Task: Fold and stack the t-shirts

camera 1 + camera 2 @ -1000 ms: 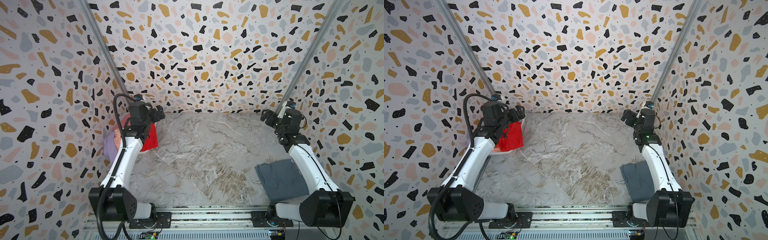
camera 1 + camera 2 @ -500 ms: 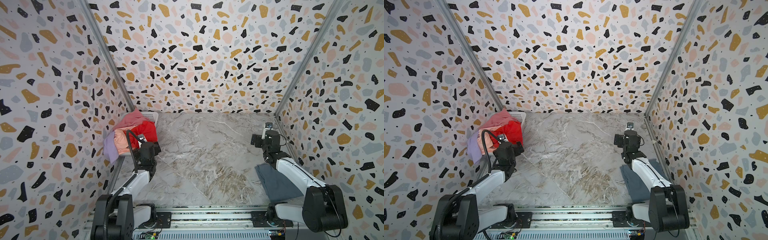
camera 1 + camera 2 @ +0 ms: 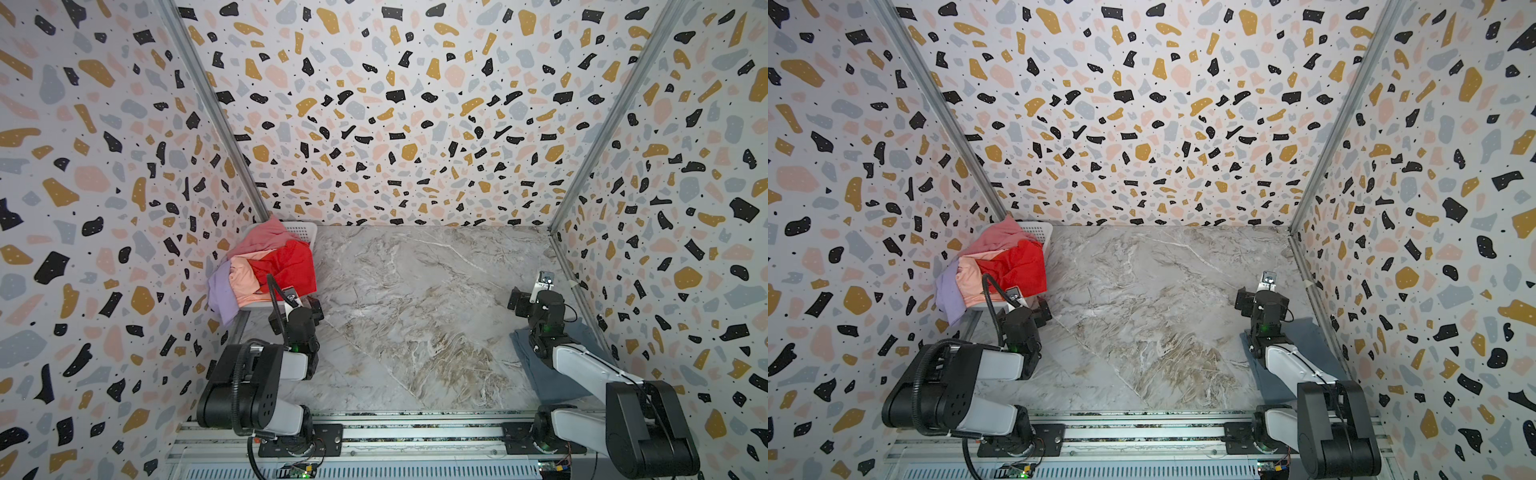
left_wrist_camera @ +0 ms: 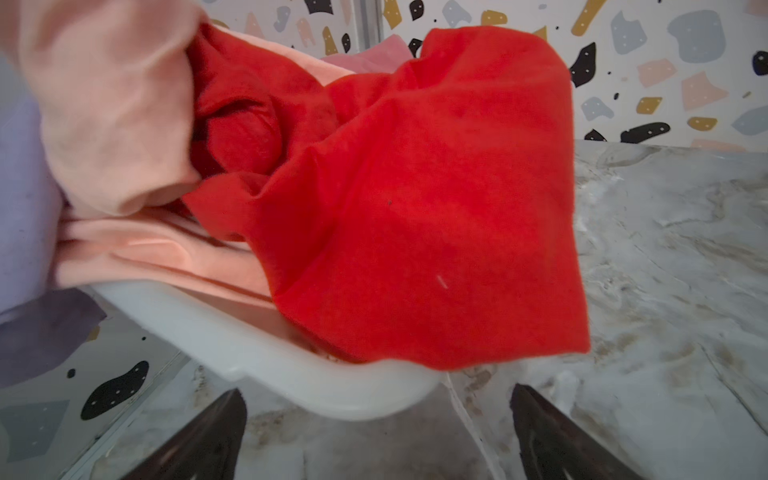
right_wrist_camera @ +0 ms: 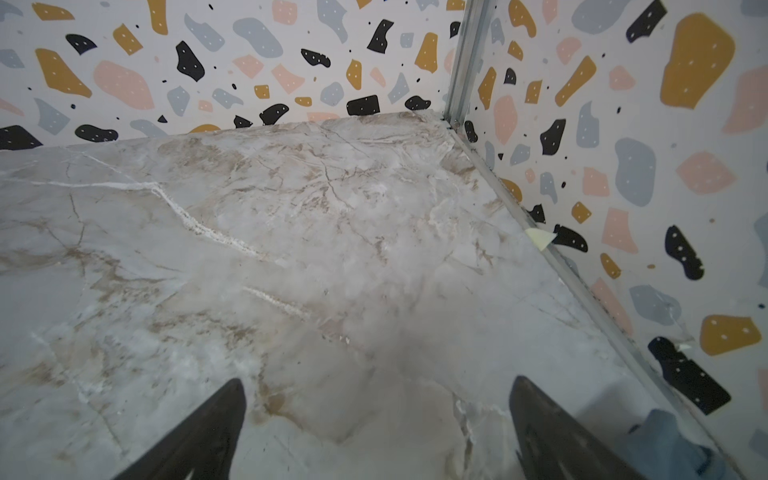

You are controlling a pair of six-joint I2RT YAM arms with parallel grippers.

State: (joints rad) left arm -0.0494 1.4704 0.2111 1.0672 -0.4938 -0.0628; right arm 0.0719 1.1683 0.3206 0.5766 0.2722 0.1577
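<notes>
Red t-shirt (image 4: 415,208) over basket rim (image 4: 249,349), just ahead of left pincer (image 4: 376,390), splayed, empty; right pincer (image 5: 376,380) likewise.

My left arm (image 3: 266,374) sits folded at seven o'clock; the left end effector (image 4: 376,390) aims toward twelve, jaws spread wide, empty. My right arm (image 3: 582,365) reaches from five toward three o'clock, its right end effector (image 5: 376,380) likewise spread, gripping nothing.
</notes>
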